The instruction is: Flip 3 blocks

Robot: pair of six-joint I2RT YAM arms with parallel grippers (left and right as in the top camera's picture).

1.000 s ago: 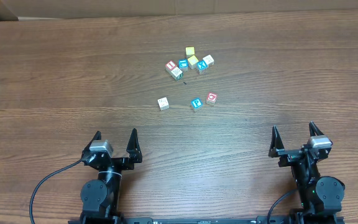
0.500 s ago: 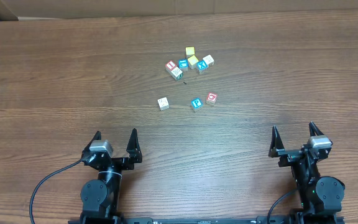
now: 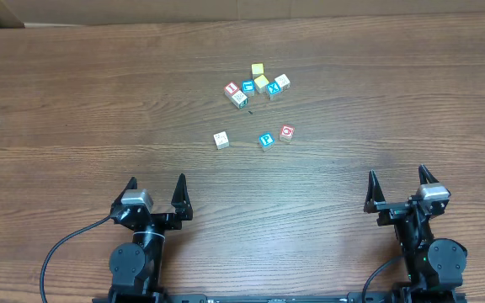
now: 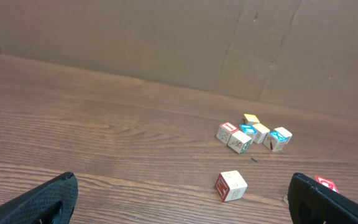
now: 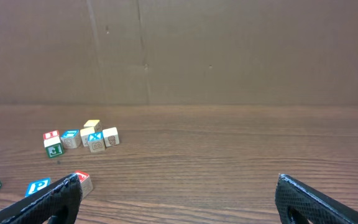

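Three blocks lie apart from the rest, mid-table: a pale block (image 3: 221, 140), a teal-letter block (image 3: 266, 140) and a red-ring block (image 3: 286, 132). My left gripper (image 3: 157, 183) stands open near the front edge, well short of them, with nothing between its fingers. The right gripper (image 3: 397, 177) is open too, to the front right and empty. In the left wrist view the pale block (image 4: 230, 186) sits ahead between the jaws of that gripper (image 4: 182, 199). The right wrist view shows the red-ring block (image 5: 82, 182) and teal-letter block (image 5: 38, 186) beside its left finger (image 5: 48, 202).
A cluster of several more cubes (image 3: 257, 85) lies farther back, with yellow-faced ones (image 3: 258, 70) and a blue X cube (image 3: 274, 91). A cardboard wall (image 5: 179, 50) rises behind the table. A black cable (image 3: 61, 248) trails from the left gripper.
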